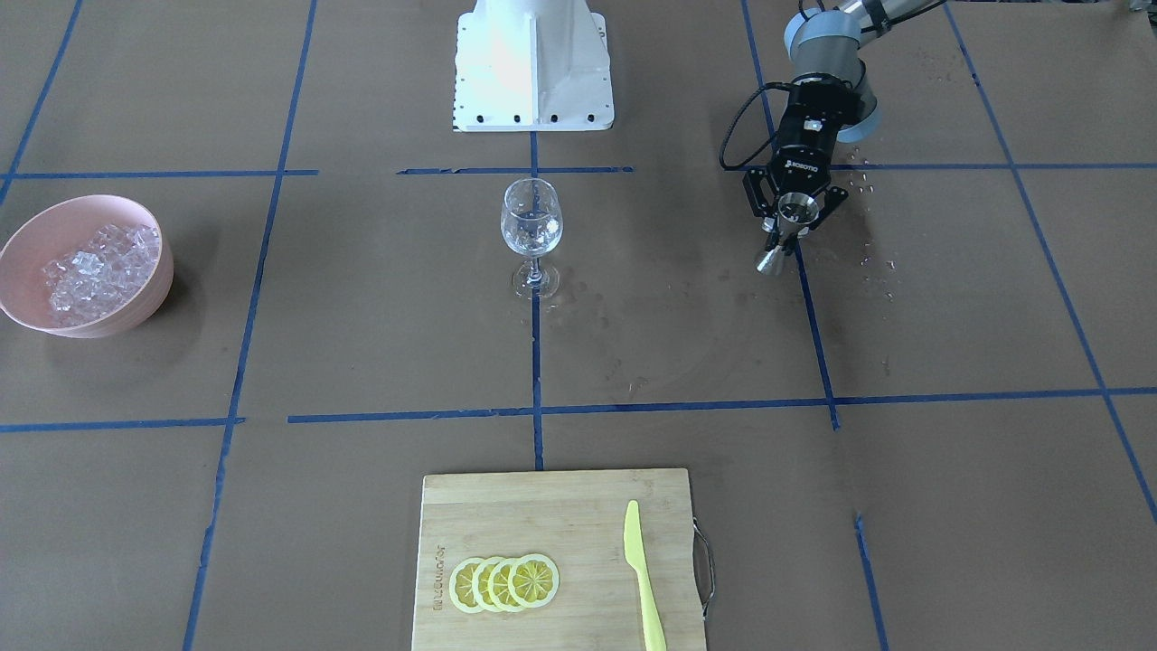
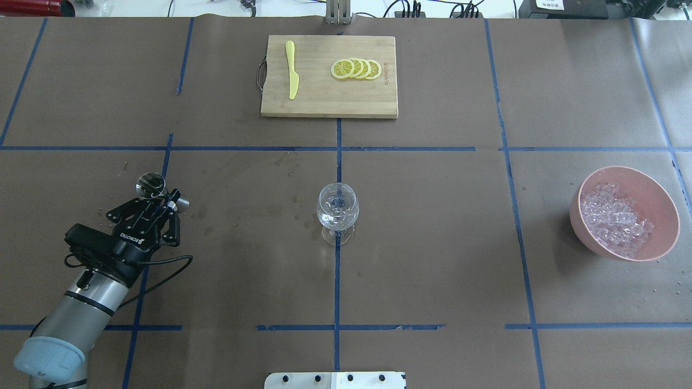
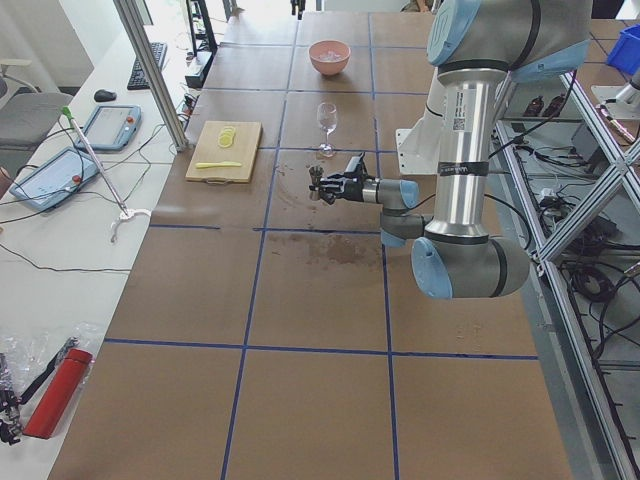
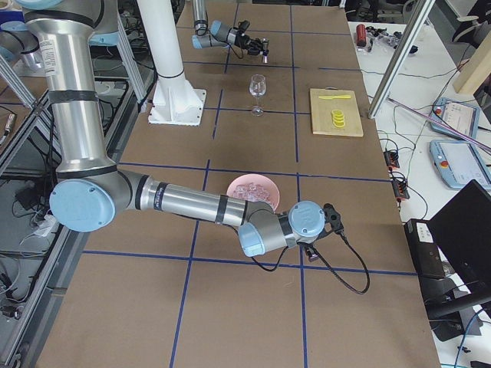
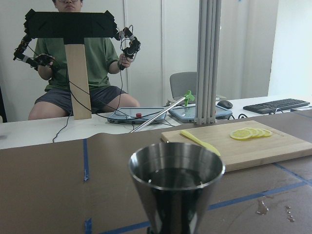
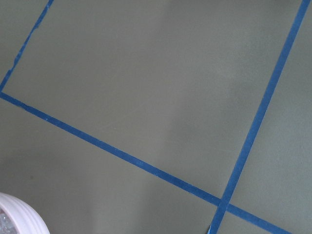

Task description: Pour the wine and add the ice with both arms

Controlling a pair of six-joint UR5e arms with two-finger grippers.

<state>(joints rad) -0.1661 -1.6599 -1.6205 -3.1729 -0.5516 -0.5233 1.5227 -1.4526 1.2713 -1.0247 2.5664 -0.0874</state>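
Observation:
My left gripper point(image 1: 792, 220) is shut on a steel jigger point(image 1: 785, 233) and holds it upright well above the table. This is on my left side, well apart from the wine glass point(image 1: 531, 226). In the left wrist view the jigger's upper cup point(image 5: 175, 183) holds clear liquid point(image 5: 174, 176). The clear glass stands upright at the table's centre point(image 2: 338, 208). The ice point(image 2: 616, 219) fills a pink bowl point(image 2: 666, 209) on my right. My right gripper point(image 4: 333, 218) shows only in the exterior left and right views, next to the bowl point(image 4: 253, 186). I cannot tell whether it is open or shut.
A bamboo cutting board point(image 2: 328, 97) at the far side carries lemon slices point(image 2: 357, 69) and a yellow knife point(image 2: 292, 70). The white pedestal point(image 1: 533, 63) stands behind the glass. Wet spots point(image 1: 872, 226) dot the brown paper near the left gripper and the glass.

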